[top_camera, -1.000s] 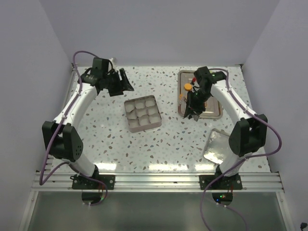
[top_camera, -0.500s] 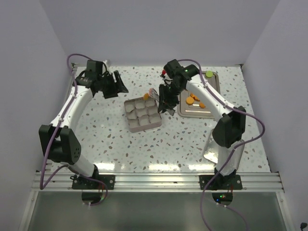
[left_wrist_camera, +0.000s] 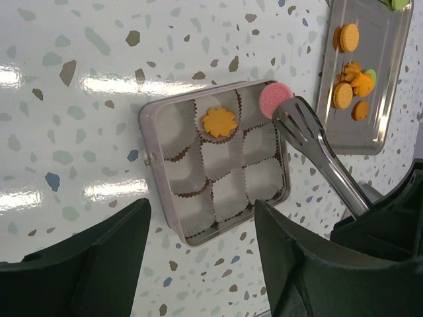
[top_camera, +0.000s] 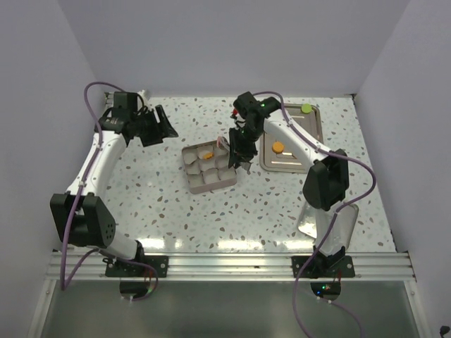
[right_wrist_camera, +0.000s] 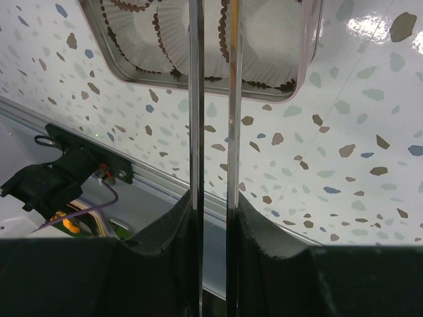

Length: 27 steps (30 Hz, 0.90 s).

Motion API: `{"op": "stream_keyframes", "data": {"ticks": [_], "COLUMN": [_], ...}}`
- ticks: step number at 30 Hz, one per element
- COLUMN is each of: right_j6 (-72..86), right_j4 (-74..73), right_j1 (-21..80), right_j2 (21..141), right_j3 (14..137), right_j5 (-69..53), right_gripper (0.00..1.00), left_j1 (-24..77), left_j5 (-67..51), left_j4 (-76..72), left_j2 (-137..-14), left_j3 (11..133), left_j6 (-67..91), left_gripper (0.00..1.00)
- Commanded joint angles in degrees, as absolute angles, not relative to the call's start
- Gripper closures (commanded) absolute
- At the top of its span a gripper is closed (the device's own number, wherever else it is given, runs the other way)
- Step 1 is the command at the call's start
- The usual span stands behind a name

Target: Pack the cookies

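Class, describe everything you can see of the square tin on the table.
The tin is a shallow, square, silvery metal box with rounded corners, lying flat and open on the speckled table. Nine white crinkled paper cups fill it in a three-by-three grid. One cup holds an orange flower-shaped cookie. Metal tongs hold a pink cookie over a corner cup.

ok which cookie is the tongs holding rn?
The pink cookie, pinched at the tongs tip over a corner cup of the tin. The orange flower-shaped cookie already lies in a cup; the others are on the tray.
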State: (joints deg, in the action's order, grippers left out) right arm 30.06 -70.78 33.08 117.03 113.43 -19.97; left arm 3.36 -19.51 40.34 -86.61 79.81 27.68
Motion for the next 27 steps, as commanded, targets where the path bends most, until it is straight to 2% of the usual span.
{"op": "stream_keyframes", "data": {"ticks": [1,6,8,14,18,27], "right_j6": [31.11,31.03,31.03,30.59,30.41,30.5], "right_j4": [-69.79,-70.57,-70.93,-71.62,-72.25,-72.25], "right_j1": [33.75,34.01,34.1,34.1,34.1,34.1], "right_j2": [116.89,117.51,117.77,118.47,118.74,117.86], "right_j3": [113.73,113.38,113.29,114.52,115.75,115.75], "right_j5": [-19.42,-17.67,-17.05,-15.91,-15.56,-15.64], "right_gripper": [1.0,1.0,0.91,0.8,0.66,0.57], "left_j1": [2.46,2.29,2.11,1.85,1.58,1.49], "left_j5": [-21.18,-21.44,-21.53,-22.06,-22.06,-22.15], "left_j4": [39.82,39.55,39.2,39.11,39.46,39.73], "left_j2": [-84.29,-84.11,-83.94,-83.85,-83.67,-83.41], "left_j3": [78.4,77.78,77.52,77.34,77.43,77.78], "left_j6": [25.93,25.75,25.84,25.58,25.31,25.4], "left_gripper": [0.31,0.31,0.31,0.31,0.31,0.31]}}
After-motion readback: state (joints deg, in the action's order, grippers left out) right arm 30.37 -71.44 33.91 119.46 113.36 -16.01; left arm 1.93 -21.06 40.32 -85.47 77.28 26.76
